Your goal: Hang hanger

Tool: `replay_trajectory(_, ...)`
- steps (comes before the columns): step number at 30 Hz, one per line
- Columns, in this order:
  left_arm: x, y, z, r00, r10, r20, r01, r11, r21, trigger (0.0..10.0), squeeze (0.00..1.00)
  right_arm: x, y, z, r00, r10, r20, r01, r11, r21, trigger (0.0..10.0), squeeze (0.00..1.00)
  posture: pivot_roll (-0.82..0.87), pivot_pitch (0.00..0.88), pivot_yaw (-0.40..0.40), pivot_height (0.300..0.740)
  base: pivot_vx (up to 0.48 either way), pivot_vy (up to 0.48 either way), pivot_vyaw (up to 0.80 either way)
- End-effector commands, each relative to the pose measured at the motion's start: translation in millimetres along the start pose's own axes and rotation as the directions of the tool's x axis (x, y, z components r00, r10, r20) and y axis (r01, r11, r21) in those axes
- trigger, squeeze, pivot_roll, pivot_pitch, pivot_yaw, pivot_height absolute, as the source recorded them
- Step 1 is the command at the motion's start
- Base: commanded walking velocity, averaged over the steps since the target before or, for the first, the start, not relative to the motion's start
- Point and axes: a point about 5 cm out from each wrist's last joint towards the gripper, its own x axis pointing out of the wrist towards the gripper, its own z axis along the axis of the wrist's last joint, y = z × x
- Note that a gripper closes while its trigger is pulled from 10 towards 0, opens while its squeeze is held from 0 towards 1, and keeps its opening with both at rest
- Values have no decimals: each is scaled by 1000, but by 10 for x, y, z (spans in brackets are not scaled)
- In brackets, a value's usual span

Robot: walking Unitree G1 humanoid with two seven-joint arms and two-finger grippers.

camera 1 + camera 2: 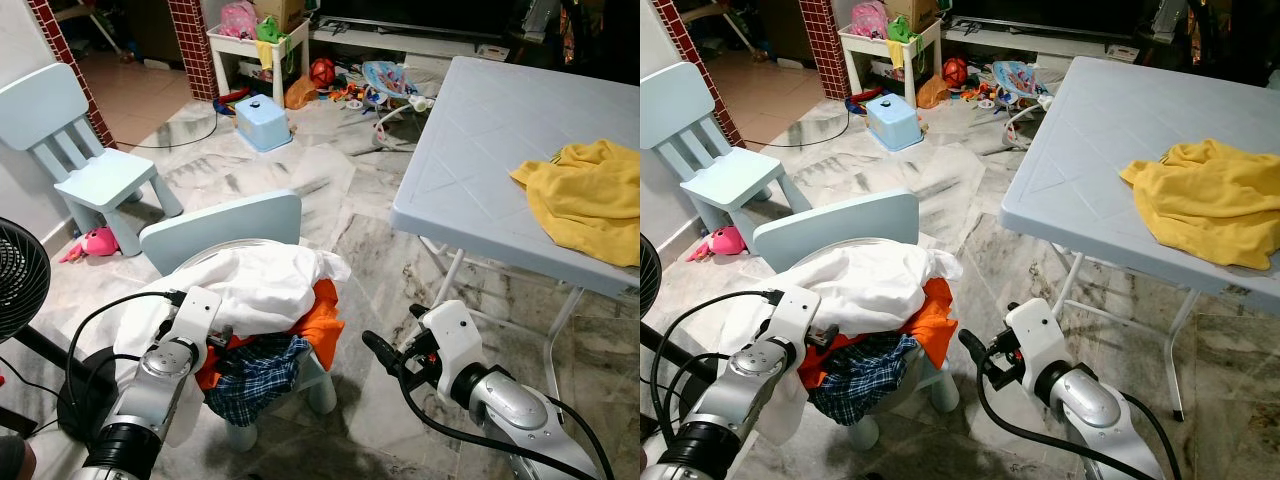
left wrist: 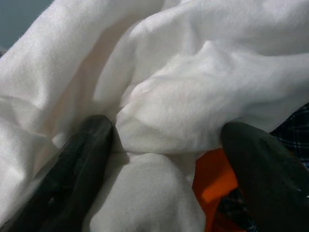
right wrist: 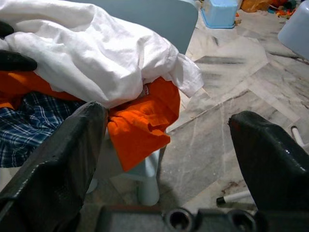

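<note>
Hanger unseen under white cloth (image 1: 255, 280), which left tool (image 2: 164, 159) spreads open against; right tool (image 3: 169, 159) open.

Clothes pile (image 1: 265, 300) on small blue chair (image 1: 225, 228) ahead of me: white over orange and plaid. Right of chair, pale table (image 1: 470, 140) with yellow cloth (image 1: 585, 195). Toys beyond.

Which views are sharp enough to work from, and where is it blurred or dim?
Left and right eye views: evenly lit, sharp on the white garment and the yellow cloth. Left wrist view: soft, close on white fabric, fingers blurred. Right wrist view: clothes crisp, near fingers out of focus.
</note>
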Motion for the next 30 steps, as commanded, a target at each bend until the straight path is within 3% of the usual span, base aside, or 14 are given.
replay_trajectory(1, -1, 42, -13, 1000, 10, -6, -10, 1000, 0, 0, 0, 3, -1, 37, 1000, -1, 14, 1, 1000, 0, 10000, 0, -126, 111, 8, 740, 0, 0, 0)
replay_trajectory(4, 6, 31, 27, 1000, 5, 6, -5, 1000, -1, 0, 0, 11, 10, 35, 1000, 8, 13, -8, 1000, 2, 10000, 0, -124, 107, 6, 740, 0, 0, 0)
replay_trajectory(10, 14, -25, 57, 1000, -17, 23, 17, 1000, -16, 0, 0, -4, 148, 47, 985, 175, 5, -175, 984, 18, 10000, 0, -122, 98, 5, 740, 0, 0, 0)
replay_trajectory(30, 7, -101, 271, 991, -67, 120, 84, 987, -140, 0, 0, 37, 127, 18, 983, 181, -11, -181, 983, -6, 10000, 0, -112, 78, -4, 740, 0, 0, 0)
